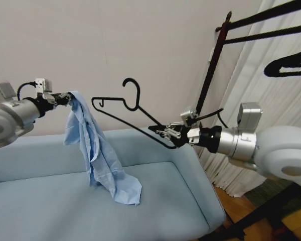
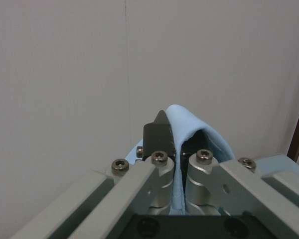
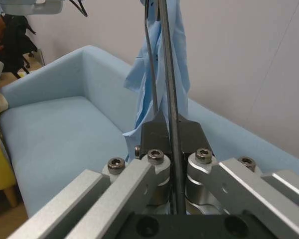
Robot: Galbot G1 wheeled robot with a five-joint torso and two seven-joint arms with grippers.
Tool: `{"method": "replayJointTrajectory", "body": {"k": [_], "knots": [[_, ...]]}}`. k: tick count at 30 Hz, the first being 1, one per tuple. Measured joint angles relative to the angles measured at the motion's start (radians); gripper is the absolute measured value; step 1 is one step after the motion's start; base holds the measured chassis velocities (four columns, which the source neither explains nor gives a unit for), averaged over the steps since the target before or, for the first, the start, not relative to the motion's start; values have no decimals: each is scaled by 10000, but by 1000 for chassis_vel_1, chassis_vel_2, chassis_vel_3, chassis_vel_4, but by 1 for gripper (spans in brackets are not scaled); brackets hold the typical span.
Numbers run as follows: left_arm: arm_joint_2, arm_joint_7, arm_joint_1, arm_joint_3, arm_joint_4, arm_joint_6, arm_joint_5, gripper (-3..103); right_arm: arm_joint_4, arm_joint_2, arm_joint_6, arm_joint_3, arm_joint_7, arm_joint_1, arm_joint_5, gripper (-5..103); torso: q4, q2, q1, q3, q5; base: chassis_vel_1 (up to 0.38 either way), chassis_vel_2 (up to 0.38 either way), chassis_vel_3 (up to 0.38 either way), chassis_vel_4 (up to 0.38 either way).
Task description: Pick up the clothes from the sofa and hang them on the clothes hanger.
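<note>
The left gripper [image 1: 66, 98] had its fingers closed on the top of a crumpled light-blue cloth garment [image 1: 98, 155] hanging over the pale-blue sofa [image 1: 35, 201]. Beside it, the right gripper [image 1: 166, 133] clamped a thin black wire hanger [image 1: 121, 116].

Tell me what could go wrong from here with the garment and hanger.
The left gripper pinches only a small fold of the blue garment, so it may slip out. The right gripper holds the black hanger by one end, so it may twist when loaded. The garment hangs bunched, so threading could snag.
</note>
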Motion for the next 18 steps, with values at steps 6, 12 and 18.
{"method": "replayJointTrajectory", "body": {"k": [6, 12, 18], "knots": [[-24, -65, -7, -4, -74, 0, 88, 0, -179, 1044, -184, -427, 735, -65, -326, 2, 1, 0, 0, 1, 0, 0, 0, 0, 0], [-66, -84, -34, 25, -104, 1, 180, 0, -442, 1684, -205, -890, 1016, -26, -742, 2, 0, 0, 1, 1, -1, 0, 0, 0, 0], [-66, -99, -38, 28, -112, 7, 198, 0, -800, 2176, -260, -1247, 1289, 134, -991, 2, 0, 0, 1, 2, 0, 0, 0, 0, 0]]}}
